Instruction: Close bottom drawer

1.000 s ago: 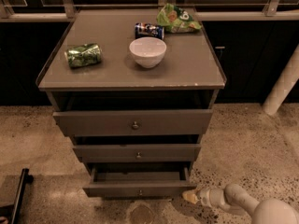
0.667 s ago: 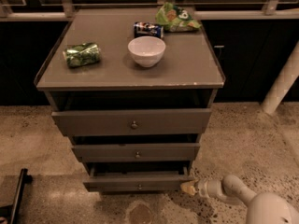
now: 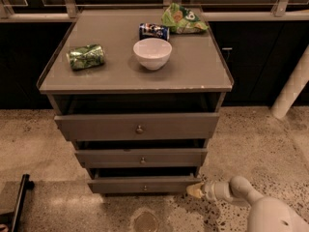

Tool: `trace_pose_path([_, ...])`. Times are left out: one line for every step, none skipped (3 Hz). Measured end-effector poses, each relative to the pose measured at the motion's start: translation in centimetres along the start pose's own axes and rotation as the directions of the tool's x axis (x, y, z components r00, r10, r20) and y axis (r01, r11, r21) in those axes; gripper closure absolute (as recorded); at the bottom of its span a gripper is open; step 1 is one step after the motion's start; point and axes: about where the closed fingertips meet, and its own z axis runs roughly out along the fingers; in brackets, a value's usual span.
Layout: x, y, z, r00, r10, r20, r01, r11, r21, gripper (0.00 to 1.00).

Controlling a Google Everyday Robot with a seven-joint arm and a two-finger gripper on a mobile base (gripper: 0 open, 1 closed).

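The bottom drawer [image 3: 144, 184] is the slim grey front at the foot of the grey cabinet, with a tiny round knob [image 3: 145, 188]. It stands slightly pulled out, with a dark gap above it. My gripper [image 3: 194, 191] comes in low from the lower right on a white arm [image 3: 241, 192]. Its yellowish tip rests against the right end of the bottom drawer's front.
The middle drawer [image 3: 142, 157] and top drawer [image 3: 138, 126] also stick out a little. On the cabinet top [image 3: 203, 76] lie a green can [image 3: 85, 56], a white bowl [image 3: 152, 52], a blue can [image 3: 154, 31] and a green chip bag [image 3: 183, 19]. A white post [image 3: 292, 88] stands right. A dark object [image 3: 17, 204] lies lower left.
The gripper has pushed in toward the cabinet at the drawer's right end. The bottom drawer sticks out less than a second ago.
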Motion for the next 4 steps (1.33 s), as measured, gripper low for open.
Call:
trace_pose_path([-2.2,0.4,2.1,0.997,-0.077,-0.008,0.076,0.9924,-0.097,1.00])
trace_pose_path([-2.1,0.4,2.0,0.997,-0.077,-0.008,0.076,0.9924,-0.097,1.00])
trace_pose_path([-3.5,-0.2,2.2,0.994,-0.111,0.011,0.111,0.9863,-0.122,1.00])
trace_pose_path([-6.0,-1.3,1.9,0.984,-0.176,0.014,0.176,0.9770,-0.120,1.00])
